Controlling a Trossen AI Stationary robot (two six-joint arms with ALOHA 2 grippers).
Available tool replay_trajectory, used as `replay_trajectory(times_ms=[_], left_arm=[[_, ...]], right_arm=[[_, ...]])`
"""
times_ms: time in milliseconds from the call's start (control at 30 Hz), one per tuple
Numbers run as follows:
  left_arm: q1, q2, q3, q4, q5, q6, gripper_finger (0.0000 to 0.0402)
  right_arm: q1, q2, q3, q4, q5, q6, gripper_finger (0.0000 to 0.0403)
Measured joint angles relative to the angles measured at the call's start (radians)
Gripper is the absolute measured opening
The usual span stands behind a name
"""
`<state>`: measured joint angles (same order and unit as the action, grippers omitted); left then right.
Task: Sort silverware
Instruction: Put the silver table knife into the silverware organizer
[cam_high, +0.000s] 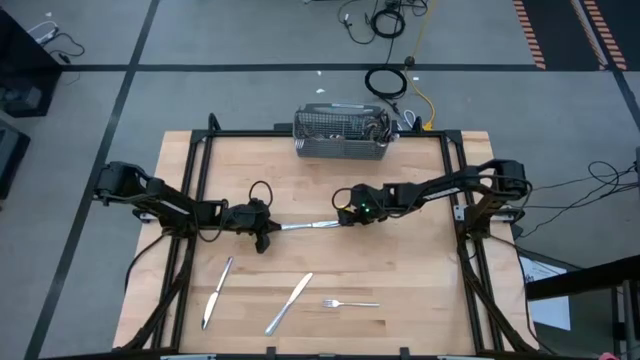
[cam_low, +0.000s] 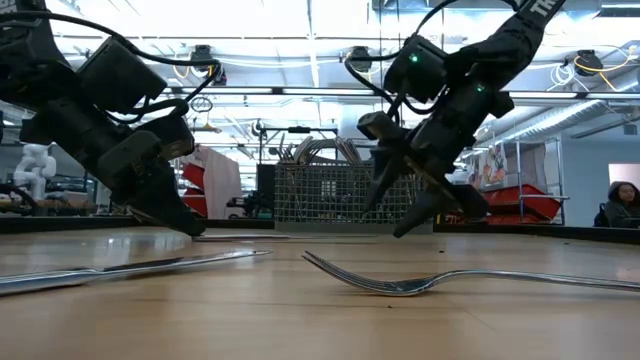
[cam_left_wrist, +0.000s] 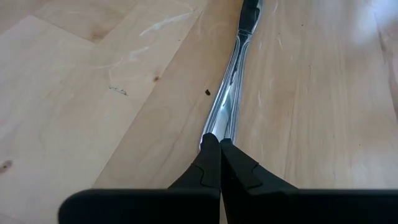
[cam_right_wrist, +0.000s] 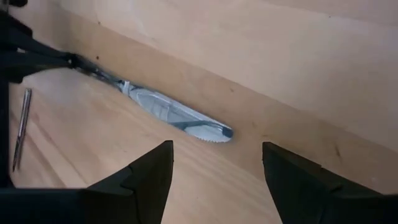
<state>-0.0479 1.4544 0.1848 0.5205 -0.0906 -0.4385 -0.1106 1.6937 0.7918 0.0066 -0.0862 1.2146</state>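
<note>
On the wooden counter (cam_high: 420, 290) the left tool (cam_high: 266, 229) sits near the middle, its fingers (cam_left_wrist: 211, 163) pressed together on the handle end of a table knife (cam_high: 310, 225); the knife stretches from that grip toward the right tool (cam_high: 345, 214), its serrated, rounded blade tip pointing that way; in the right wrist view the blade (cam_right_wrist: 177, 115) lies flat on the wood just ahead of the right tool's two fingers (cam_right_wrist: 149, 171), which stand wide apart and hold nothing; the low view shows the right tool (cam_low: 400, 205) hanging tilted just above the counter, fingers spread, and the left tool (cam_low: 185, 220) down at the surface; nearer the front edge lie three more pieces of silverware, well apart from both tools: a second knife (cam_high: 217, 292) at the left, a third knife (cam_high: 289, 302) angled beside it, and a fork (cam_high: 350, 302) to their right, which in the low view rests on the wood with its tines curving upward; at the far edge of the counter stands a grey wire-mesh basket (cam_high: 340, 133) with some silverware inside, though which pieces cannot be told; beyond the counter, a person (cam_low: 620, 205) sits at the room's far side.
</note>
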Motion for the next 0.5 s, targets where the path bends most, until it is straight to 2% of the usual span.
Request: replay_trajectory(times_ms=[500], left_arm=[[0.001, 0.000, 0.000, 0.004, -0.002, -0.001, 0.0000]], right_arm=[[0.001, 0.088, 0.003, 0.132, 0.006, 0.083, 0.0231]])
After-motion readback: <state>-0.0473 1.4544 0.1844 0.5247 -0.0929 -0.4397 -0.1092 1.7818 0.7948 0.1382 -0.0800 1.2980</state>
